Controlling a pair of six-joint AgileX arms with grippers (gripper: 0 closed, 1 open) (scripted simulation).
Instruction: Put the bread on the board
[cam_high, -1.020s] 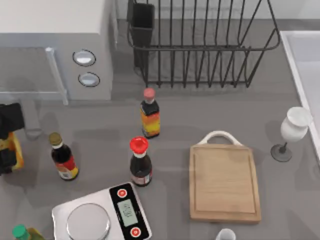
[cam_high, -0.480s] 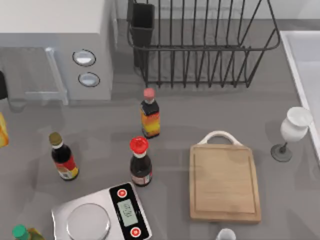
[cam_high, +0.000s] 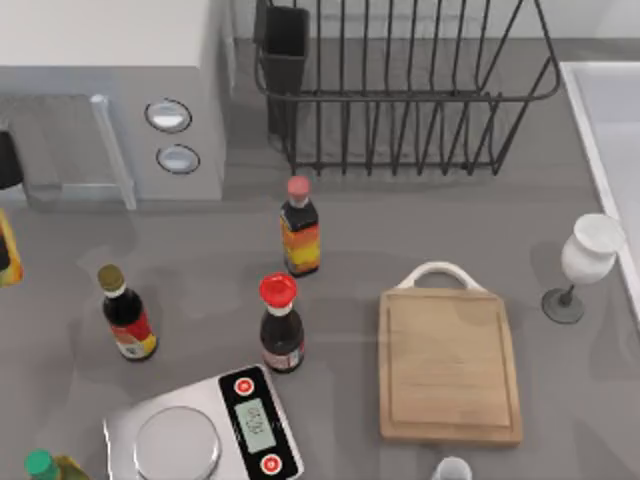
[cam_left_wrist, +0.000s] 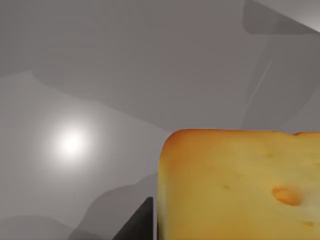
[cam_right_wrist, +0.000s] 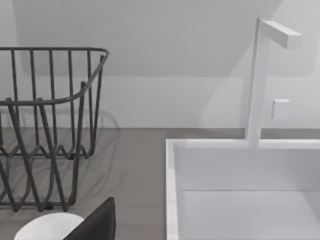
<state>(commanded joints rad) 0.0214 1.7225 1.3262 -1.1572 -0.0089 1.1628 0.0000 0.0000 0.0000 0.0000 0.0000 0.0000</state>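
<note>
The left tool grips the golden-yellow, toasted bread chunk at the worktop's far left, well apart from the bare light wooden board.

Top view: overhead, down on my grey table. Left wrist: close on golden-yellow bread chunk. Right wrist: level, sharing black wire rack.
</note>
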